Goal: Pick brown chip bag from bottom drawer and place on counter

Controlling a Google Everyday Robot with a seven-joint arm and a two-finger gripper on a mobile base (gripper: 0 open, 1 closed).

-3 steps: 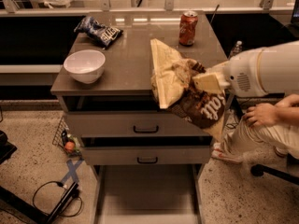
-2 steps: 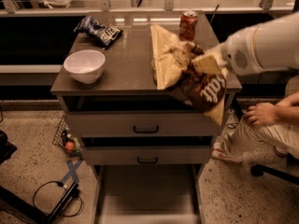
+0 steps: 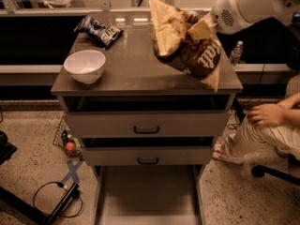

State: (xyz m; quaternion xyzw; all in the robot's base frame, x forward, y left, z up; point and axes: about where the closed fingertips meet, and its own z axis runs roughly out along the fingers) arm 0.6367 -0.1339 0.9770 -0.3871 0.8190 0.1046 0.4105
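1. My gripper (image 3: 200, 30) is up over the right rear of the counter (image 3: 131, 67), at the end of the white arm that reaches in from the upper right.
2. Its fingers are clamped on the upper part of the brown chip bag (image 3: 190, 50). The bag hangs crumpled and tilted from that grip, with its tan edge to the left and its white lettering to the right.
3. The bag is over the counter's right half. Its lower corner points down at the front right edge, and I cannot tell whether it touches the surface or hangs just above it.
4. The bottom drawer (image 3: 147, 196) stands pulled out below, and the grey floor I can see inside it has nothing on it. I judge that the pick and the lift to counter height are done.
5. As I judge it, I have yet to settle the bag on the counter, open the fingers and take the arm clear.
6. There is room for it. The white bowl (image 3: 85, 65) sits front left and the blue chip bag (image 3: 99, 31) rear left, both well apart from the brown bag.
7. I would set the bag down further in, since that low corner is near the overhang and the bag could slide off.
8. A seated person's hand (image 3: 267, 115) rests on a knee to the right of the cabinet, so I mind that side.
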